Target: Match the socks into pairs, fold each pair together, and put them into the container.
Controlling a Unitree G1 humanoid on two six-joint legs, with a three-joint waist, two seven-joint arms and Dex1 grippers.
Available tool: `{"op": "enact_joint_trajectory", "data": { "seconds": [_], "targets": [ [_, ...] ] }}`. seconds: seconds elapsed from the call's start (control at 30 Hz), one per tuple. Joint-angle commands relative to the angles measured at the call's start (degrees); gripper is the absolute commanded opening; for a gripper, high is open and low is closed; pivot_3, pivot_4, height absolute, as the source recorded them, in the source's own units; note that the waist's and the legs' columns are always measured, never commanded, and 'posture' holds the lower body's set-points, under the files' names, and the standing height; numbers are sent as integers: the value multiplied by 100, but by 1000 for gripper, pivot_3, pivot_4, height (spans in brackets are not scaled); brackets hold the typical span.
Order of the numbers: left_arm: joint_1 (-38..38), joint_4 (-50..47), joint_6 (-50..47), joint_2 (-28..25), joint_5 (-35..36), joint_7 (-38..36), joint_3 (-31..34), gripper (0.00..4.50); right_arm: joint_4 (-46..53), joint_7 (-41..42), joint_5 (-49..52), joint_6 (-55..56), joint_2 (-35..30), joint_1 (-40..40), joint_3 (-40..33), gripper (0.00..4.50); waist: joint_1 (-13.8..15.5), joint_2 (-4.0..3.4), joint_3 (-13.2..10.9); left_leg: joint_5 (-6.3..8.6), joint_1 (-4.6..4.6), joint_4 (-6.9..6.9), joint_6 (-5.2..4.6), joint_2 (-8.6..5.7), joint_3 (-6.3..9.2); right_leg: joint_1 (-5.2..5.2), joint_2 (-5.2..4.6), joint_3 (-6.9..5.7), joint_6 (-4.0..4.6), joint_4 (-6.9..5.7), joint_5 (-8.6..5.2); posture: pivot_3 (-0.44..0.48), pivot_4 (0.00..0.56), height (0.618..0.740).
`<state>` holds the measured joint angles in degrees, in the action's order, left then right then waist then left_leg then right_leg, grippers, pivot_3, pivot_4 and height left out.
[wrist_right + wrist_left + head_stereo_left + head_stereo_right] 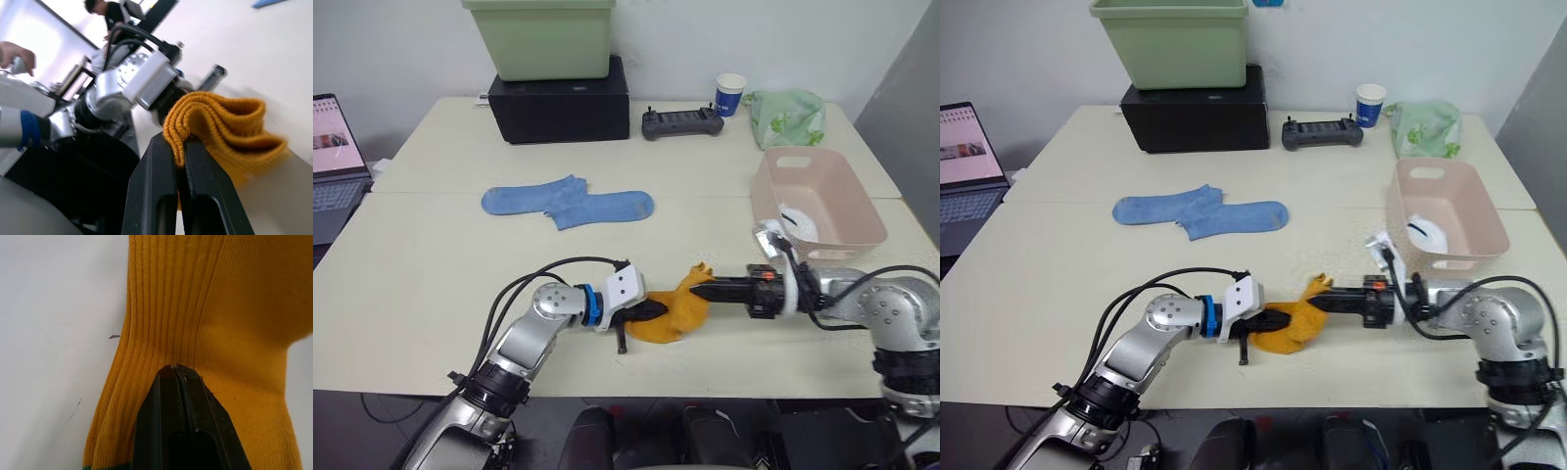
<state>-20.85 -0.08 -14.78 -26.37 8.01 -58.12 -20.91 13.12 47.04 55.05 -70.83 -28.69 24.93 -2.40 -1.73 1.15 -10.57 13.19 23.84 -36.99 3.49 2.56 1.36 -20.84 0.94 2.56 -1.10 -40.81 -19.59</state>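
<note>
A mustard-orange sock bundle [677,315] lies bunched near the table's front edge. My left gripper [651,311] is shut on its left side; the left wrist view has the fingers [166,396] pressed together on ribbed orange knit [205,308]. From the right, my right gripper [697,290] is shut on a raised fold of the same bundle [220,117]. Two light blue socks [568,204] lie flat and overlapping mid-table. The pink container [855,201] stands at the right with a white sock [800,223] inside.
A pale green bin [541,37] sits on a black box [560,103] at the back. A controller [681,122], a paper cup [730,95] and a green bag [786,117] line the back right. A laptop [335,157] is at the far left. A person [105,12] stands beyond.
</note>
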Motion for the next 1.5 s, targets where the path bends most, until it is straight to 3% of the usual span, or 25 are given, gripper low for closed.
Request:
{"op": "enact_joint_trajectory", "data": {
  "seconds": [0.03, 0.3, 0.4, 0.53, 0.7, 0.83, 0.93, 1.1, 1.2, 1.33, 1.5],
  "targets": [
    [110, 146, -149, -60, -157, 43, -84, 0, -107, -258, -233, 252, 395, 100, 387, 7, 2, -1, 0, 0, 1, 1, 0, 1, 1, -2, -1, 1, 0, 0, 0, 0, 150, 740],
    [215, 21, -216, -220, -75, 4, 47, 0, -334, -204, -552, 532, 637, 151, 695, 7, -13, -1, 1, 0, 1, 1, 0, 2, 4, -8, 1, 0, 0, -4, 0, 0, 150, 740],
    [243, -7, -239, -247, -46, 16, 91, 0, -284, -207, -284, 374, 713, 171, 457, 778, -19, -2, 1, 0, 1, 1, 0, 3, 2, -12, 2, 2, 1, -7, 0, 0, 150, 740],
    [221, -20, -293, -235, -22, 22, 125, 0, -81, -112, 47, 156, 684, 149, 361, 2216, -19, -2, 1, 0, 1, 2, 0, 3, 2, -12, 2, 3, 1, -7, 0, 0, 150, 740],
    [160, 27, -299, -217, -11, 26, 133, 0, 61, -238, 347, -14, 674, 123, 205, 2216, -18, -2, 1, 0, 2, 2, 0, 3, 2, -14, 2, 3, 1, -7, 0, 0, 150, 740],
    [152, -33, -337, -232, 83, -16, 199, 0, 315, -244, -297, 666, 341, -154, 407, 2216, -11, -2, 1, 0, 5, 2, 0, 3, 2, -16, 4, 3, 0, -6, 0, 0, 150, 740],
    [142, -84, -376, -274, 151, -26, 263, 0, 207, -204, -970, 1355, 210, -337, 693, 1638, -23, -2, 1, 0, 6, 2, 0, 1, 0, -18, 4, 4, -1, -5, -1, 0, 150, 740],
    [102, -364, -664, -371, 418, -47, 470, 0, -37, 69, -1800, 2189, 178, -464, 1378, 39, -44, -2, 1, 0, 6, 4, 0, 3, -2, -28, 7, 5, -1, -9, -1, 0, 150, 740],
    [94, -761, -1047, -655, 730, -138, 765, 0, -231, 88, -2130, 2493, 316, -396, 1663, 39, -56, 0, -1, 0, 7, 4, 0, 9, 1, -30, 8, 6, -1, -10, 0, 0, 150, 740],
    [63, -1334, -1499, -1592, 1130, -440, 1487, 0, -526, 102, -2740, 2821, 286, -271, 2065, 39, -75, 7, -7, 0, 12, 5, 1, 12, 3, -39, 8, 6, 0, -14, 0, 0, 150, 740],
    [53, -1759, -1752, -2299, 1603, -833, 2047, 0, -360, 186, -2512, 2678, 286, -372, 1736, 39, -32, 7, -7, 0, 15, 5, 1, 14, 4, -35, 2, 1, -1, -8, -1, 0, 150, 740]
  ]
}}
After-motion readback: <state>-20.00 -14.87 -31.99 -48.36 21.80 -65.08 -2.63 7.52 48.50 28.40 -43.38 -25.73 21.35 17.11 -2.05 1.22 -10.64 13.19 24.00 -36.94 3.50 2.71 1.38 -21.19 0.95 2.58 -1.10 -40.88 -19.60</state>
